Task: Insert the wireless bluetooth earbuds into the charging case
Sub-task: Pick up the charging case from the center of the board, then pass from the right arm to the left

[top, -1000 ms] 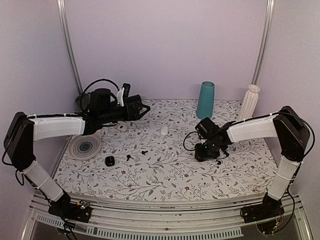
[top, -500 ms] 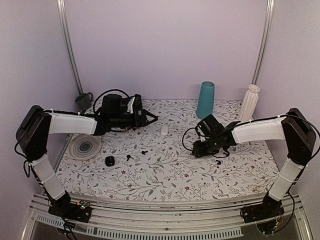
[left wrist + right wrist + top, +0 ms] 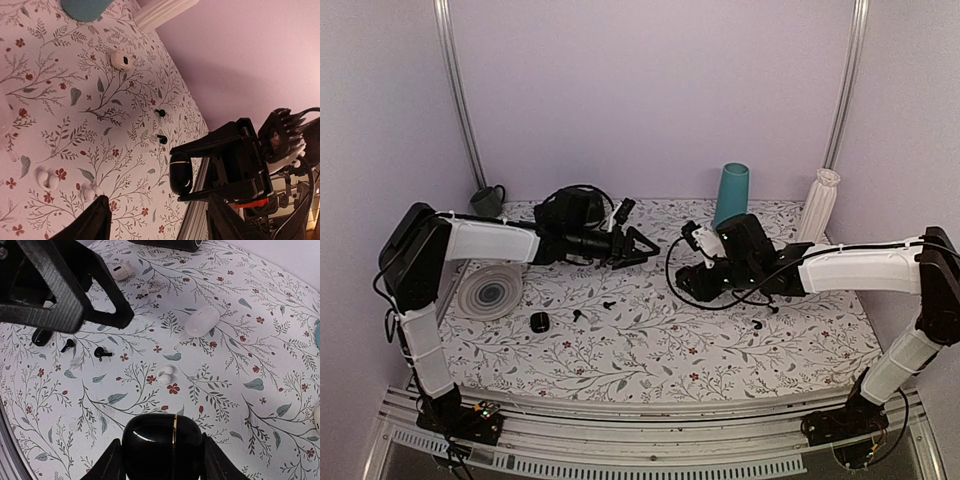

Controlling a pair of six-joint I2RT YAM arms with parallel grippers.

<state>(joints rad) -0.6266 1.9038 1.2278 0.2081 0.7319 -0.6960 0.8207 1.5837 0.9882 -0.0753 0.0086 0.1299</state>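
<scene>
My right gripper (image 3: 164,460) is shut on a glossy black charging case (image 3: 165,442) with a thin gold seam, held well above the floral table. A pair of white earbuds (image 3: 166,374) lies on the cloth just beyond it. Two black earbuds (image 3: 102,352) lie farther left, seen from above as small dark stems (image 3: 608,303). My left gripper (image 3: 645,250) stands open and empty, reaching in from the left, a short way from the right gripper (image 3: 682,283). In the left wrist view the black case (image 3: 181,172) sits in the right jaws, with the white earbuds (image 3: 47,178) on the cloth beside my left fingers (image 3: 95,222).
A closed white case (image 3: 202,321) lies mid-table. A small black item (image 3: 539,321) and a round white disc (image 3: 490,293) are at the left. A teal cup (image 3: 731,198) and white ribbed vase (image 3: 823,205) stand at the back, a dark cup (image 3: 487,200) at back left.
My left arm stretched right toward the table's middle. My right arm carried the black case left and farther back, so both grippers now sit close together.
</scene>
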